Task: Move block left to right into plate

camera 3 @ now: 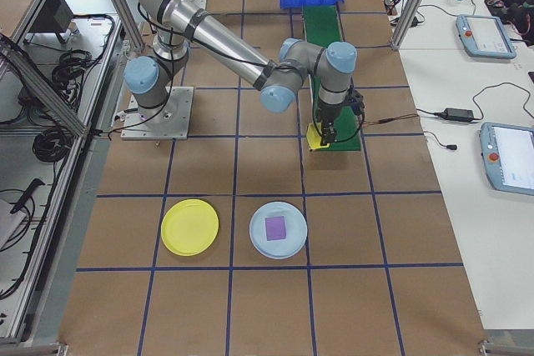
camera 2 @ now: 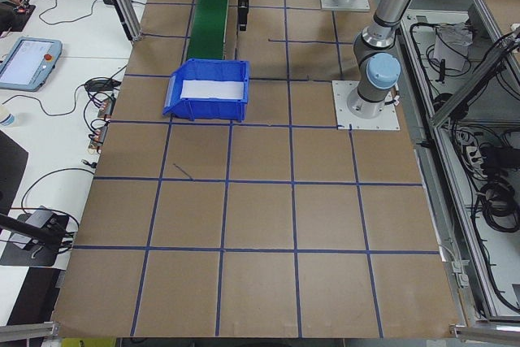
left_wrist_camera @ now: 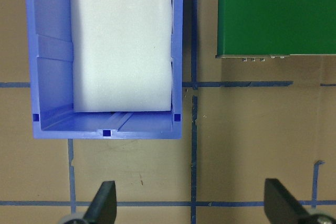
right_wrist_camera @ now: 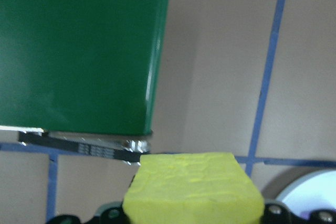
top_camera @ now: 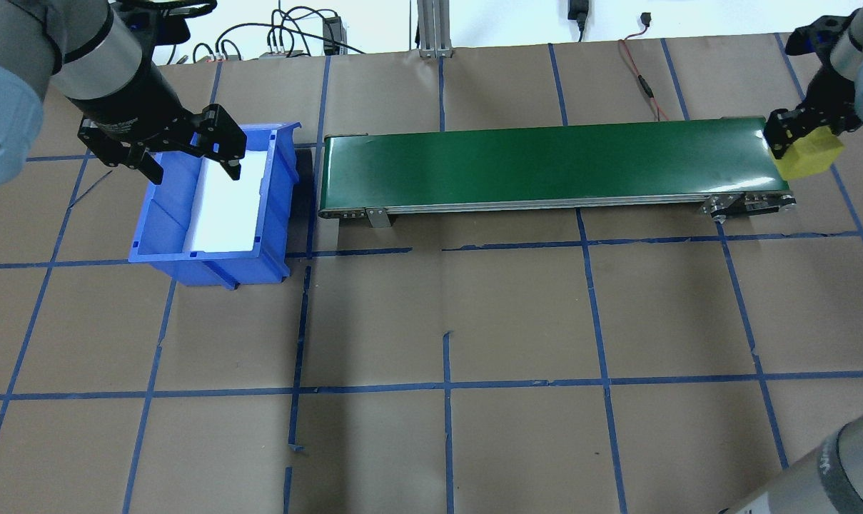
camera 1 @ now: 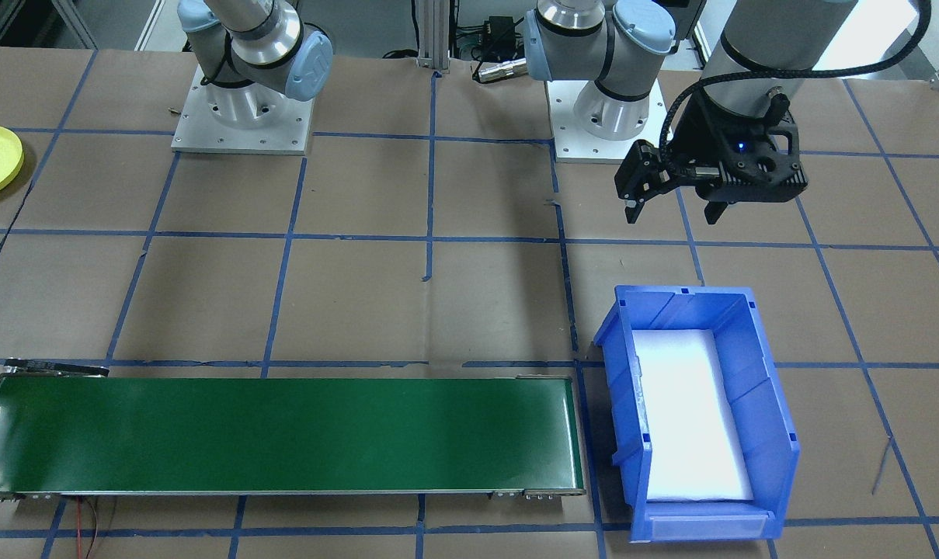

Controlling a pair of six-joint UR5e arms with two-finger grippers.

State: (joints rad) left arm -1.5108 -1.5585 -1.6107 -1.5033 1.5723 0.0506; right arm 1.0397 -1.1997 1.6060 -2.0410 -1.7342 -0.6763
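The yellow block is held clamped in the right gripper above the belt's right end. It is judged light, soft foam, best gripped on flat sides. The left gripper is spread open, empty, over the bin. The plate is set well apart.

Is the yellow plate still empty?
Empty: the yellow plate lies bare, and the yellow block is in the right gripper at the belt's end.

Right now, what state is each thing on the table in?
Left gripper: jaws open, empty, above the blue bin.
Right gripper: jaws shut on the yellow block, at the conveyor's end.
Blue bin: upright, only a white liner inside.
Green conveyor: nothing on the belt.
Yellow plate: empty.
Pale blue plate: holds a purple block.
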